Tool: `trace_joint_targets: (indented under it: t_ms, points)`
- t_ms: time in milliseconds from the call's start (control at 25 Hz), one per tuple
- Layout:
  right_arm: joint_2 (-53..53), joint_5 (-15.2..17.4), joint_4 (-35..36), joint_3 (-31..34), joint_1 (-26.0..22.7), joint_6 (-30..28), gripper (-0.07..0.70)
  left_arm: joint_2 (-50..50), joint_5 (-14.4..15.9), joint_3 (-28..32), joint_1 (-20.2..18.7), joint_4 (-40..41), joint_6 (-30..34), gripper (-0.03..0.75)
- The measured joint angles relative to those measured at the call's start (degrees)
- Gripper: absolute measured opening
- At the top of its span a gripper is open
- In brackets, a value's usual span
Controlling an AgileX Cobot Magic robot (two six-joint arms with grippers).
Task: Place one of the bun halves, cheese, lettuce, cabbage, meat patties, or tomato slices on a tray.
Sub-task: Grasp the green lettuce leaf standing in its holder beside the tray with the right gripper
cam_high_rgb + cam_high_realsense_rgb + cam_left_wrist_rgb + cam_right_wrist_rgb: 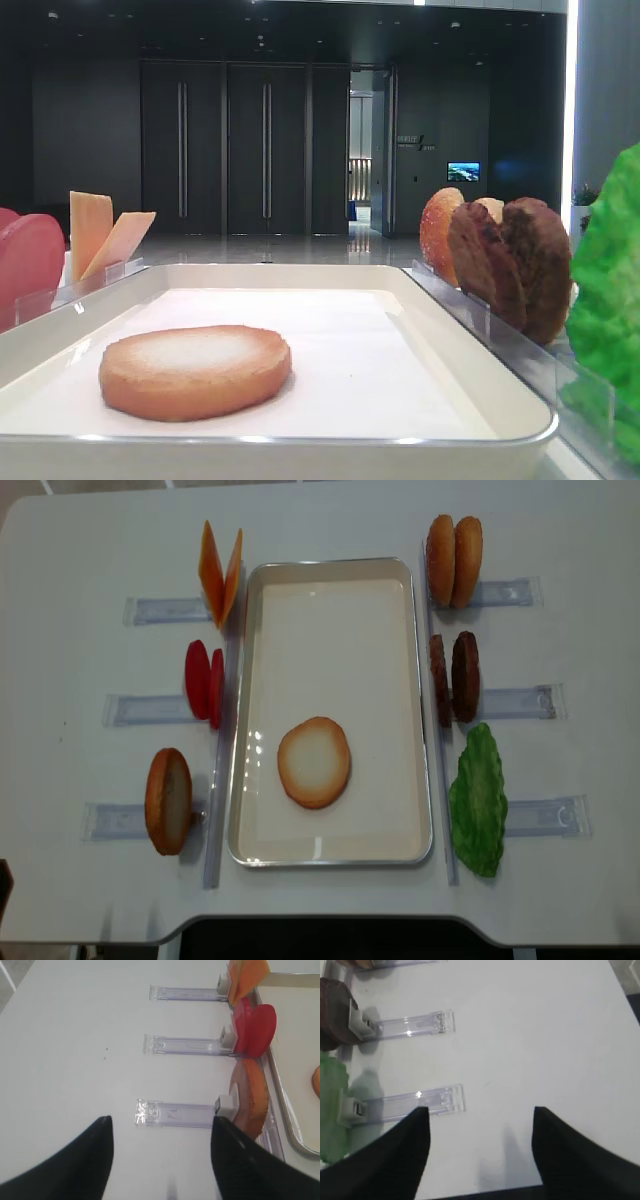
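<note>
One bun half lies flat on the white tray. Left of the tray, cheese, tomato slices and another bun half stand in holders. To its right stand two bun halves, meat patties and lettuce. My left gripper is open over bare table, left of the bun half. My right gripper is open and empty, right of the lettuce and a patty.
Clear plastic holders stick out from the tray on both sides across the white table. One holder lies just ahead of my right gripper's left finger, and another just ahead of my left gripper.
</note>
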Motion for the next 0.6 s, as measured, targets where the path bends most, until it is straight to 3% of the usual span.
trace_joint_targets:
  t_ms: [280, 600]
  points:
    - [18.78, 4.60, 3.29, -7.49, 0.00, -0.10, 0.424, 0.00, 0.00, 0.00, 0.00, 0.00, 0.00, 0.471]
    - [38.63, 5.13, 5.36, -18.96, 0.00, -0.67, 0.424, 0.00, -0.01, 0.00, 0.00, 0.00, 0.00, 0.471]
